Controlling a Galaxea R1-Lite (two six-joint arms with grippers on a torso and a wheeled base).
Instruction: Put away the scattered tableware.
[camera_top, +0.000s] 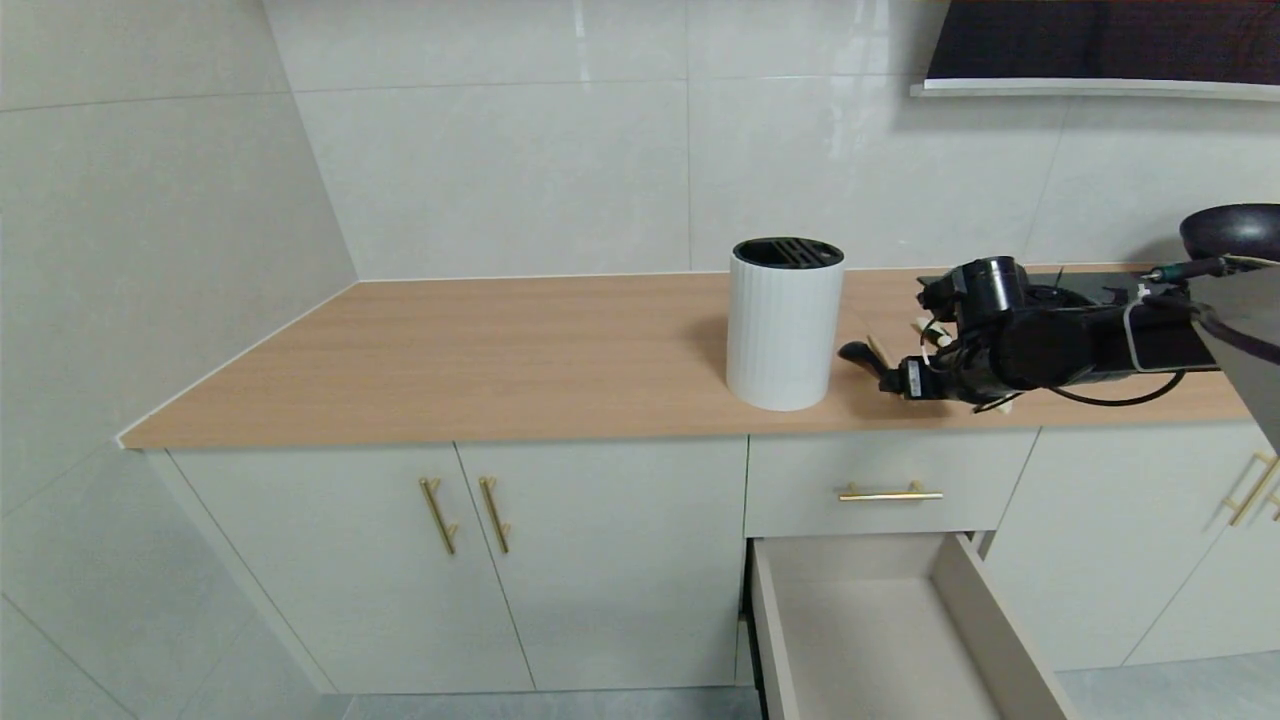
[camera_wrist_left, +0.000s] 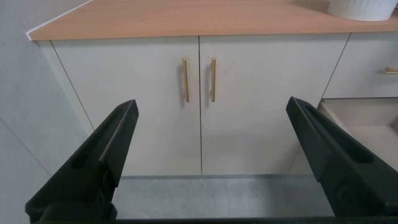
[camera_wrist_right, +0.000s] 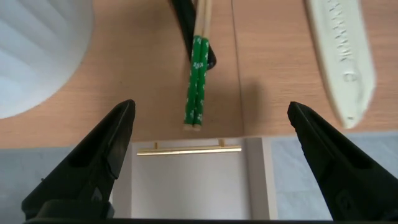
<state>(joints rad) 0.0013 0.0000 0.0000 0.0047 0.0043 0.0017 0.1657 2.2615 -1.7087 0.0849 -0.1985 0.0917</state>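
The bench (camera_top: 480, 350) shows matt wood grain; the white holder (camera_top: 783, 335) is finely ribbed and matt; the chopsticks (camera_wrist_right: 198, 87) are pale wood with green-painted ends; the wall tiles (camera_top: 500, 170) look glossy.

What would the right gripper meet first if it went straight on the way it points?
Probably the green-ended chopsticks on the countertop, centred ahead of the open right gripper, though depth is unclear.

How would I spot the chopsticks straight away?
Find the wooden countertop, then the white ribbed holder standing on it. The chopsticks lie flat on the robot's right of it, near the front edge. Alone among their neighbours, they're a pale pair with green patterned ends.
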